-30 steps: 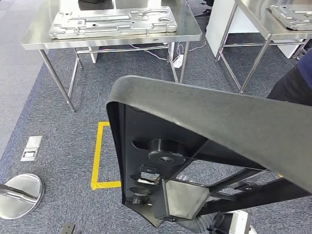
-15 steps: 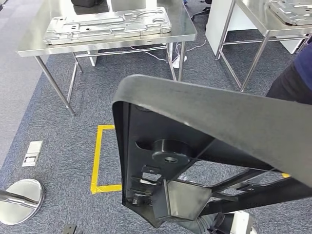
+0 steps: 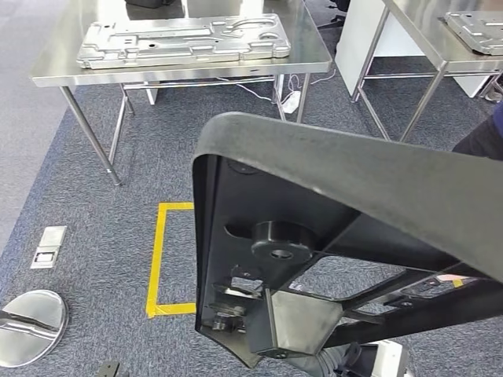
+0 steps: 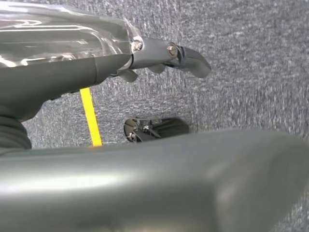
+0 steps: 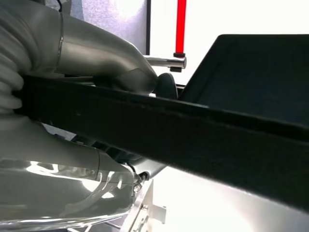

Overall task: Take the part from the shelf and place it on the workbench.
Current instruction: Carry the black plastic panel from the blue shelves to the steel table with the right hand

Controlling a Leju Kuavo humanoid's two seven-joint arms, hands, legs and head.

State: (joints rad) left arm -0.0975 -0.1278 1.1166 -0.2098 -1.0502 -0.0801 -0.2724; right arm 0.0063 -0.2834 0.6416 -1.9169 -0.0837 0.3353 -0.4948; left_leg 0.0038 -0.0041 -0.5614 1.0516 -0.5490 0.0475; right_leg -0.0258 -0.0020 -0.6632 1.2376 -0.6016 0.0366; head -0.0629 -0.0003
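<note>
the right robot hand (image 5: 73, 121) grips the black part (image 3: 356, 204), and the view has turned slightly toward the far desk (image 3: 53, 67); the left robot hand (image 4: 160, 53) hangs open, holding nothing.

light: bright, even overhead | glare: steel workbench (image 3: 178, 67) | right wrist view: background blown out, blurred

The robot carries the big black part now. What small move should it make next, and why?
Probably keep walking forward toward the steel workbench, holding the black part level. The right hand grips the part's edge, the bench lies ahead across the carpet, and a silver panel already covers much of its top.
</note>
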